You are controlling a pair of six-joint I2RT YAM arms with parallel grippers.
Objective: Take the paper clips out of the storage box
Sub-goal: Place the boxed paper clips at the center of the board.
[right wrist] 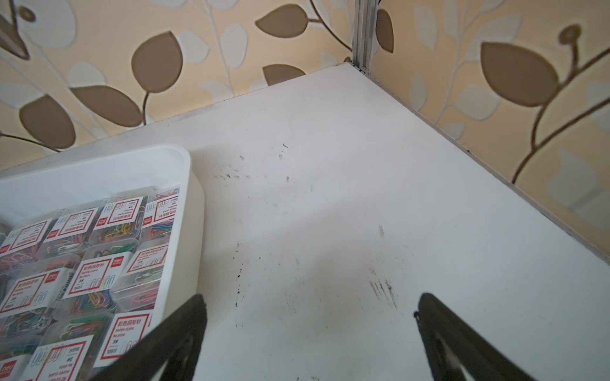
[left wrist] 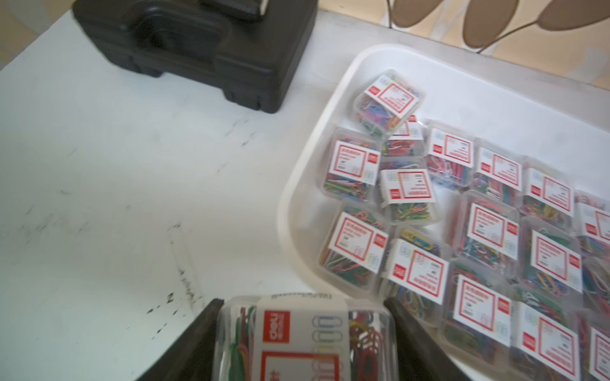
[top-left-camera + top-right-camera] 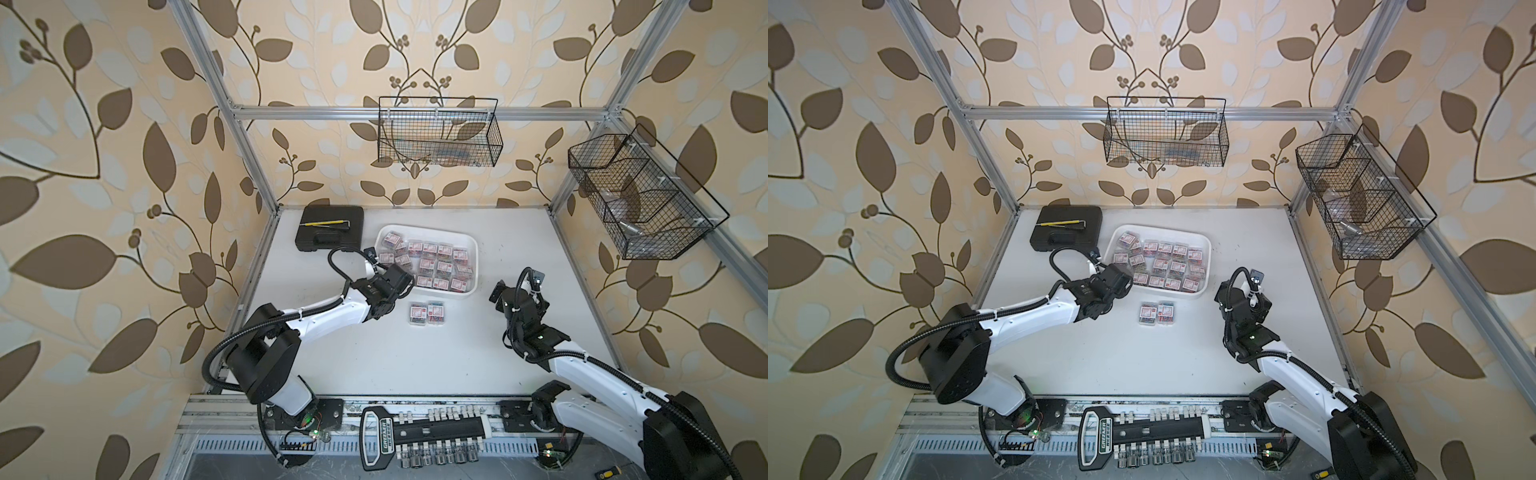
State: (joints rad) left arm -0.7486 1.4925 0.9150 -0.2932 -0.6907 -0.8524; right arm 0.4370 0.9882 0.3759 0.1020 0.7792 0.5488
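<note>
Left jaws grip 1 paper clips box [image 2: 303, 339], seemingly branded "deli"; right jaws gape.

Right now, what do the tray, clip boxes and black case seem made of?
Tray: likely plastic, white, smooth, slight sheen, with moulded rounded corners.
Clip boxes: clear hard plastic, coloured clips visible through the walls, and paper-looking labels.
Case: probably black moulded plastic, matte, with a formed handle.

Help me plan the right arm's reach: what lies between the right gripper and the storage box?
Only a strip of bare table separates the open right gripper from the wall of the storage box; the right wrist view shows it best.
</note>
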